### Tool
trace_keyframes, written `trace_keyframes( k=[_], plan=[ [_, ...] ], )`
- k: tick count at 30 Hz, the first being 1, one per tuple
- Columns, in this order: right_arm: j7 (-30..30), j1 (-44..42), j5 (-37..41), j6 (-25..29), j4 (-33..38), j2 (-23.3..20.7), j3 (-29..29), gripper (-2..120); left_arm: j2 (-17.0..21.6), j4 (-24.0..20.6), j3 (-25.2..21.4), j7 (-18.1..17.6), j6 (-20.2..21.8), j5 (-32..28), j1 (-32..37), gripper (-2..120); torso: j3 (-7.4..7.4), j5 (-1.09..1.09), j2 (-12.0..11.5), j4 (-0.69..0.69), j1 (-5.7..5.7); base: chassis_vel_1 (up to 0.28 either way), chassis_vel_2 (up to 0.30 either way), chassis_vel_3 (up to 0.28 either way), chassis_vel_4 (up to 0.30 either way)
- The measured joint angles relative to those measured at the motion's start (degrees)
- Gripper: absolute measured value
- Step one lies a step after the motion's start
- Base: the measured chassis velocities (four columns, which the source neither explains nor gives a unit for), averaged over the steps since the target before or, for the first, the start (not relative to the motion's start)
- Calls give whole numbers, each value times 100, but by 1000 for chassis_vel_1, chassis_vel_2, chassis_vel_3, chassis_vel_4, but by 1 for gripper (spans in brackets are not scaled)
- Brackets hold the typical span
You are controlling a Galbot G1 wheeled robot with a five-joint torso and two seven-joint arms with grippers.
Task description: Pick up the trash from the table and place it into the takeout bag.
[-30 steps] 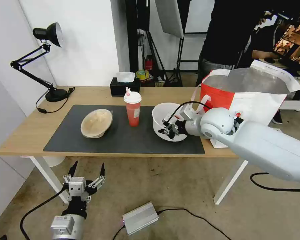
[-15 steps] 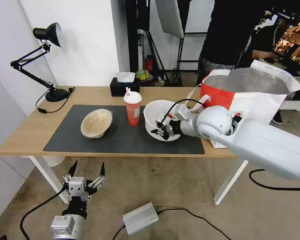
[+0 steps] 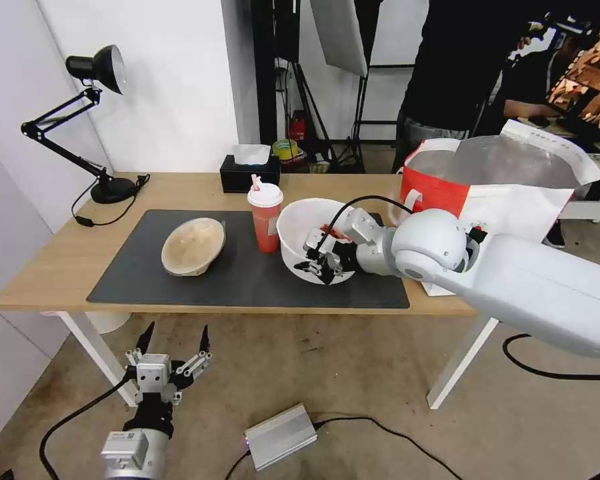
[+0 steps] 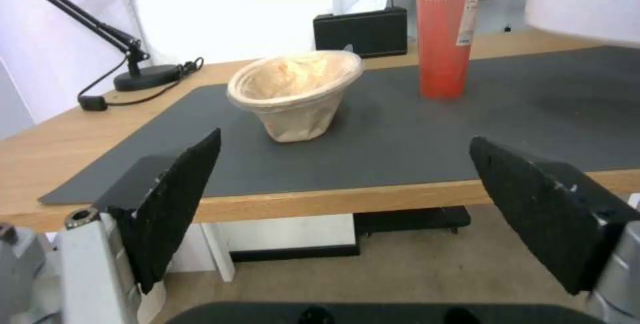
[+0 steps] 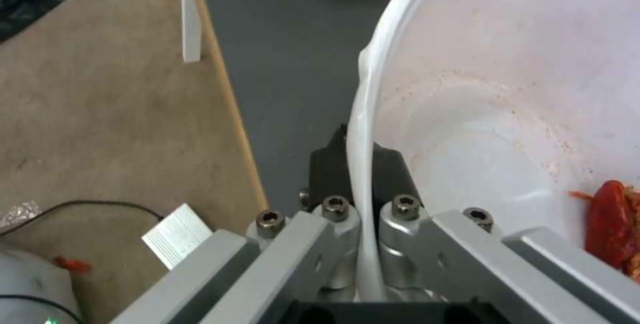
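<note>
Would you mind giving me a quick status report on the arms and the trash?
Right gripper shut on white bowl rim, bowl tilted over mat. Left gripper open, parked in front of table edge. Red cup close beside bowl. Takeout bag open.

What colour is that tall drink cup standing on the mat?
The drink cup is red, with a white lid and a red-and-white straw; the head view shows it best.

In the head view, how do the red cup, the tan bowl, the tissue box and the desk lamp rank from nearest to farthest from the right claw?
The right claw grips the rim of the white bowl.
1. Red cup: just to its left, on the mat.
2. Tissue box: at the table's far edge.
3. Tan bowl: on the mat's left half.
4. Desk lamp: at the far left corner.
</note>
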Motion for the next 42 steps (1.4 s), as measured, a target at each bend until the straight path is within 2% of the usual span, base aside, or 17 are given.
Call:
trace_keyframes(
  k=[16, 24, 35, 42],
  plan=[
    [-2, 238, 197, 0, 528, -436, -115, 0, -19, -23, 11, -2, -6, 16, 28, 100, 0, 1, 0, 0, 0, 0, 0, 0, 0],
    [-23, 725, 431, 0, 771, -585, -221, 0, -12, -55, 10, -3, -9, 19, 34, 100, 0, 0, 0, 0, 0, 0, 0, 0, 0],
    [-48, 1198, 684, 0, 636, -607, -218, 0, 9, -68, 6, -3, -14, 19, 38, 100, 0, 0, 0, 0, 0, 0, 0, 0, 0],
    [-207, 1599, 748, 0, 275, -496, -219, 0, 19, -70, 11, -3, -16, 16, 27, 100, 0, 0, 0, 0, 0, 0, 0, 0, 0]
  ],
)
